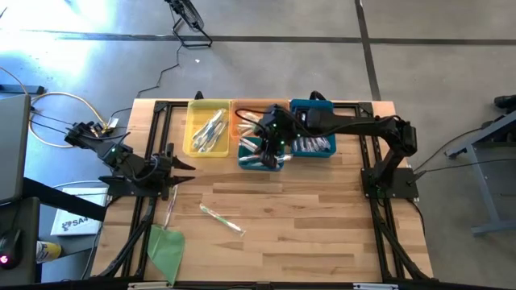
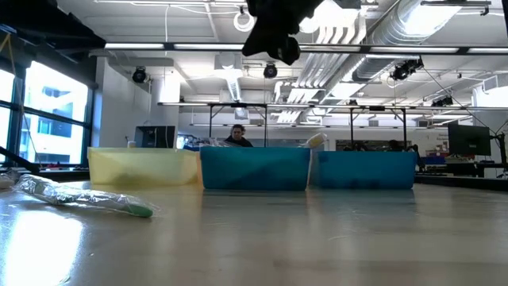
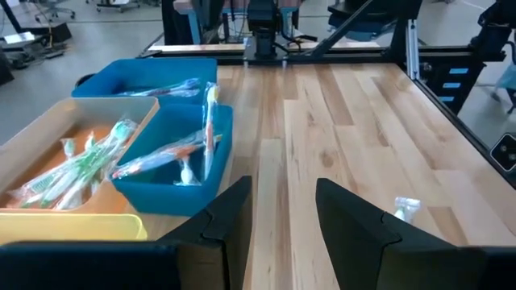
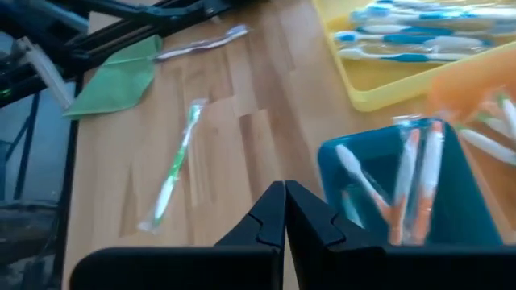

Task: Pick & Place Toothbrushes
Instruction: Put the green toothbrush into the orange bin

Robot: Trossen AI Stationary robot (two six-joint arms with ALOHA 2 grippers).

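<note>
1. Wrapped toothbrushes [image 1: 211, 129] are held in four bins at the far edge of the table: a yellow bin [image 1: 208, 127], an orange bin [image 1: 246, 119], a teal bin [image 1: 260, 155] and a blue bin [image 1: 313, 143].
2. One green toothbrush [image 1: 222, 217] is seen loose on the wood near the table's middle, one of another [image 1: 169, 211] colour further left.
3. The right gripper [image 1: 270, 138] is poised above the teal bin, fingers clenched on nothing.
4. The left gripper [image 1: 181, 171] is parked at the left, fingers parted and empty.
5. A green sheet [image 1: 166, 247] is laid at the near left.
</note>
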